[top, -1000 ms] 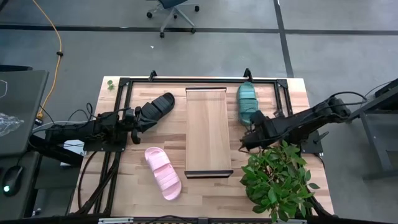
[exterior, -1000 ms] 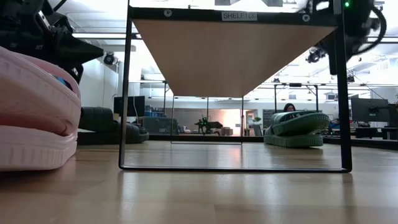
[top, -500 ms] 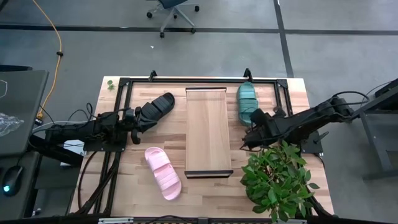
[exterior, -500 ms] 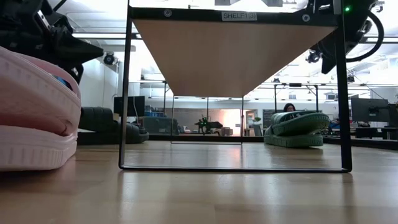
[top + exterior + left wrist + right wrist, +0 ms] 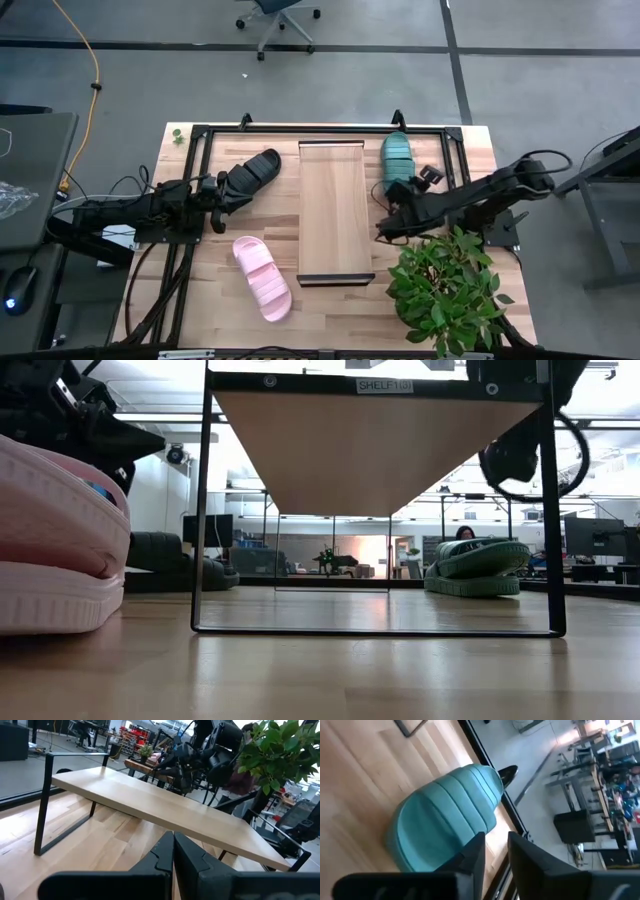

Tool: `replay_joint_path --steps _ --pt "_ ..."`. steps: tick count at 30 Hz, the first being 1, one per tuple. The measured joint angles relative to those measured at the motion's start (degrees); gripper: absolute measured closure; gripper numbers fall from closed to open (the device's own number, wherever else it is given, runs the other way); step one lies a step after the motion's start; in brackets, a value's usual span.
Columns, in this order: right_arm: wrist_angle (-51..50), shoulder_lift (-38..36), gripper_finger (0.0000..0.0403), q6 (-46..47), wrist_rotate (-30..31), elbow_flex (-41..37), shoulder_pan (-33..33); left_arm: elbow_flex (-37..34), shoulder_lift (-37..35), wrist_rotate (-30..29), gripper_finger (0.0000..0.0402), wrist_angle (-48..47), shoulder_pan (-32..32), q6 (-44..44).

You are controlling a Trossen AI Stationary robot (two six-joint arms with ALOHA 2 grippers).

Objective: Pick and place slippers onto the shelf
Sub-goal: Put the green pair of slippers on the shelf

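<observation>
1. Your right gripper point(image 5: 385, 228) sits low between the shelf point(image 5: 335, 210) and the teal slipper point(image 5: 397, 163), just past that slipper's near end. In its wrist view the fingers point(image 5: 472, 854) stand only slightly apart, a narrow gap between them, and they clamp nothing.

2. That wrist view shows the teal slipper lying diagonally, so the gripper is not lined up with the shoe's length. I judge this the approach to a grasp; you will need to spread the fingers wider before they can take the strap or the sole edge.

3. The teal slipper lies on the bench beside the shelf's right long edge, toward the far end, close against the dark frame rail. That rail leaves little room on the outer side, so a pinch from the shelf side or from above looks safer.

4. Your left gripper point(image 5: 222, 192) waits near the black slipper point(image 5: 252, 171) on the shelf's left; its fingers point(image 5: 187, 855) are pressed together and empty.

5. The pale pink slipper point(image 5: 262, 277) lies on the bench toward the near left of the shelf, well apart from both grippers.

6. The shelf top is bare, so none of the three is placed yet.

7. The potted plant point(image 5: 447, 289) stands just beside your right arm; its leaves could snag as you lift.
</observation>
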Motion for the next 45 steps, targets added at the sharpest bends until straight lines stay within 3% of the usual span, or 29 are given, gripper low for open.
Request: replay_joint_path --steps 7,11,20,27,35,39,45 --pt "-1.14 1.52 0.0318 4.76 -2.49 0.0 -0.56 0.0 0.0 1.29 0.0401 -0.21 0.0 0.62" --pt "-6.82 0.59 0.0318 14.25 -2.64 -0.02 0.82 0.01 0.0 2.66 0.0401 -0.34 -0.02 1.85" --pt "-6.39 -0.74 0.0318 9.2 -5.74 -1.84 3.93 0.0 0.0 1.58 0.0401 -0.37 0.0 1.89" --pt "-6.47 -0.73 0.0318 28.92 -7.56 -7.6 5.67 -0.01 0.0 0.98 0.0401 -0.28 0.0 2.74" --pt "-6.4 -2.46 0.0318 46.78 -8.14 -7.41 6.97 0.0 0.0 0.93 0.0401 -0.24 0.0 2.77" --pt "-5.96 -3.23 0.0318 40.38 -9.18 -7.41 8.57 0.0 0.0 0.81 0.0401 -0.22 -0.01 2.79" --pt "2.32 -3.23 0.0318 16.22 -7.13 -7.41 9.18 0.02 -0.01 0.81 0.0401 -0.2 0.0 2.88"
